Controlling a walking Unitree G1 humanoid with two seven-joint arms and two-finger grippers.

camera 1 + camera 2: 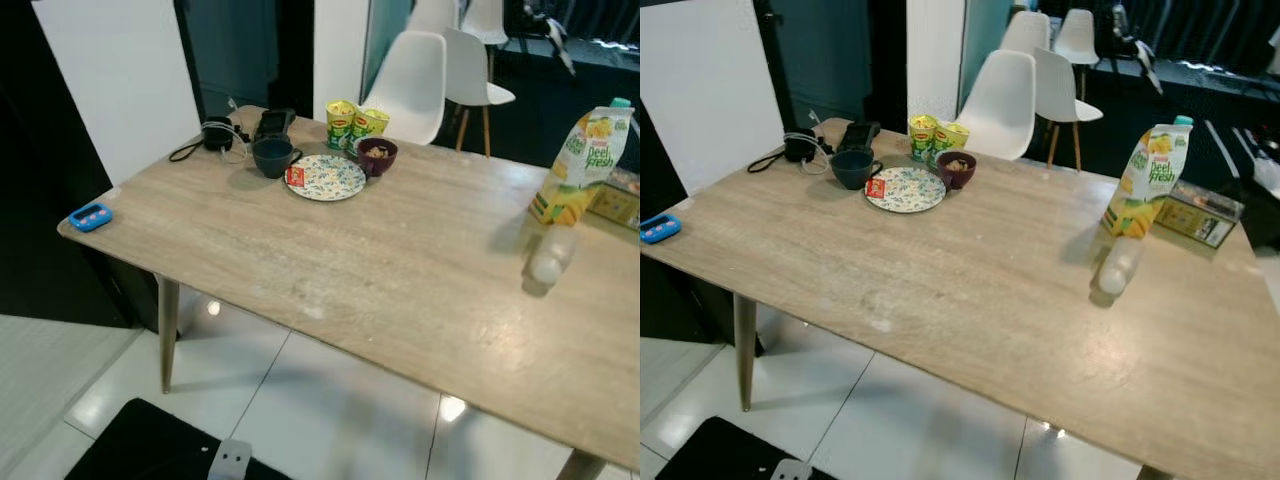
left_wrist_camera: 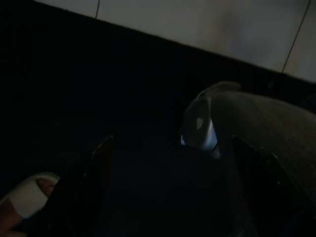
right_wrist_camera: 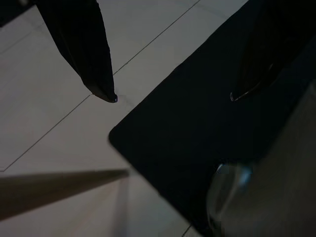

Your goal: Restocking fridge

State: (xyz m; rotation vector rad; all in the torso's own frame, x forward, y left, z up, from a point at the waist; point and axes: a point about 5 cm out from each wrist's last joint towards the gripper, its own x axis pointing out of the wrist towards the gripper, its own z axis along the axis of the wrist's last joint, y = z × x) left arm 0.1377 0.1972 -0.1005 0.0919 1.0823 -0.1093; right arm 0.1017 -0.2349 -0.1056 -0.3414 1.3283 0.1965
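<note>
A yellow-and-green juice carton (image 1: pixel 585 160) stands upright near the far right of the wooden table (image 1: pixel 330 260). A clear plastic bottle (image 1: pixel 552 257) lies on its side just in front of it. A small printed box (image 1: pixel 1200 213) rests behind the carton. Both arms hang low beside me. My right gripper (image 3: pixel 173 97) is open over the edge of a black mat, nothing between its fingers. In the dark left wrist view my left gripper (image 2: pixel 175 155) is open too, its fingers spread over the dark mat.
At the table's far left are a patterned plate (image 1: pixel 326 177), a dark mug (image 1: pixel 273 157), a purple bowl (image 1: pixel 377 155), two yellow-green cups (image 1: pixel 350 123) and black cables (image 1: pixel 215 135). A blue device (image 1: pixel 90 216) lies on the left corner. White chairs (image 1: pixel 415 75) stand behind. A black mat (image 1: pixel 150 445) covers part of the floor below.
</note>
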